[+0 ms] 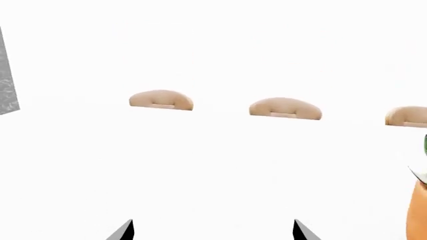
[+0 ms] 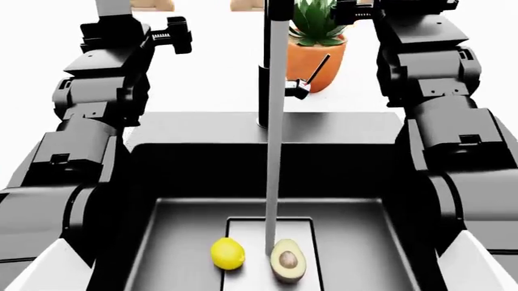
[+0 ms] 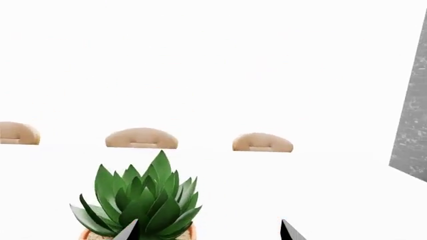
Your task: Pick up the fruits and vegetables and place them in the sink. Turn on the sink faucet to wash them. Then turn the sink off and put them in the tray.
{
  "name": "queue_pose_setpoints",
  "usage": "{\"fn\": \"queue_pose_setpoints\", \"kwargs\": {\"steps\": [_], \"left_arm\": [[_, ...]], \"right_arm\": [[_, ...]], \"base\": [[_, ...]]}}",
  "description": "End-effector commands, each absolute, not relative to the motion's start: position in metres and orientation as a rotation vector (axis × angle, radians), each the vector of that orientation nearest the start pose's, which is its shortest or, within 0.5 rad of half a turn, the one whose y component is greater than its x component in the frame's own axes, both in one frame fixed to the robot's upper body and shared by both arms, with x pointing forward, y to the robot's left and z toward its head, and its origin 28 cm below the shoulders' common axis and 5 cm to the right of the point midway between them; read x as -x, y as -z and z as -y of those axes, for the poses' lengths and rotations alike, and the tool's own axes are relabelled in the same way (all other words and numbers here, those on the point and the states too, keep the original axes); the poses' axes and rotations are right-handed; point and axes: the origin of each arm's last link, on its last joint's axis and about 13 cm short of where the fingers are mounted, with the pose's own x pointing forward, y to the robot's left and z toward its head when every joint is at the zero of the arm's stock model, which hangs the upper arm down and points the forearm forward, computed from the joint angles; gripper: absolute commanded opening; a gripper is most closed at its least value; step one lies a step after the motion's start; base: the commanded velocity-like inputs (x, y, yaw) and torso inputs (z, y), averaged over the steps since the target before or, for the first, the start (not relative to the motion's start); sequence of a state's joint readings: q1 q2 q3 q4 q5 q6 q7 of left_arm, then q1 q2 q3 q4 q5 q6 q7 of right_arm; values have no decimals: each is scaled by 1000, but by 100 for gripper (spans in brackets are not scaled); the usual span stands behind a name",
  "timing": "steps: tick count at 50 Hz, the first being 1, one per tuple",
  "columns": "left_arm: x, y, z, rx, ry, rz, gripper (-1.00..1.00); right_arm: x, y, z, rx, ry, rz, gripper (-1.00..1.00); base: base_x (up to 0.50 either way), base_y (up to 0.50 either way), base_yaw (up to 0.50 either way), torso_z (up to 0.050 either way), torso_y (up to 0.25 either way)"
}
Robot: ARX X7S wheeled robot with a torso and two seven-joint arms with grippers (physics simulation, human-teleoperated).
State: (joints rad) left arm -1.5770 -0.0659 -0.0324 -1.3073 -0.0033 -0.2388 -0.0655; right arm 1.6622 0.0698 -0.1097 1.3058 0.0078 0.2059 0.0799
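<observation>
The yellow lemon (image 2: 228,253) and the halved avocado (image 2: 287,260), pit up, lie side by side on the floor of the black sink (image 2: 145,157), at the drain plate (image 2: 247,225). A grey stream (image 2: 275,157) falls from the black faucet (image 2: 265,91) and lands between them. The faucet's lever handle (image 2: 316,71) sticks out to its right. My left gripper (image 1: 213,232) and right gripper (image 3: 210,232) are both open and empty, held high over the back of the counter, away from the fruit. The tray is out of view.
A potted succulent (image 2: 316,42) in an orange pot stands behind the faucet; it shows in the right wrist view (image 3: 137,200) and its pot in the left wrist view (image 1: 419,210). My arms (image 2: 105,79) (image 2: 429,73) flank the sink. Beige domed shapes (image 1: 161,100) line the white background.
</observation>
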Motion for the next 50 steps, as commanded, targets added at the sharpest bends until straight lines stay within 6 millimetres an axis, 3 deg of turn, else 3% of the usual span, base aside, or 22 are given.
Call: {"fn": "queue_pose_setpoints", "kwargs": {"steps": [1,11,27,36,50], "left_arm": [[-439,-292,-236,52,-131,41,100],[-437,-307,-241,91,-110,41,100],[-437,-308,-239,21,-120,54,100],[-437,-309,-239,29,-124,64,100],[-438,-309,-238,32,-106,77,100]], "right_arm": [[-436,-325,139,131,197,141,100],[-433,-312,155,333,240,22,100],[-433,-297,160,321,245,-11,100],[-435,-291,157,299,229,-11,100],[-438,-275,135,270,126,-28,100]], "base": [[0,0,0,0,0],[0,0,0,0,0],[0,0,0,0,-250],[0,0,0,0,-113],[0,0,0,0,0]]}}
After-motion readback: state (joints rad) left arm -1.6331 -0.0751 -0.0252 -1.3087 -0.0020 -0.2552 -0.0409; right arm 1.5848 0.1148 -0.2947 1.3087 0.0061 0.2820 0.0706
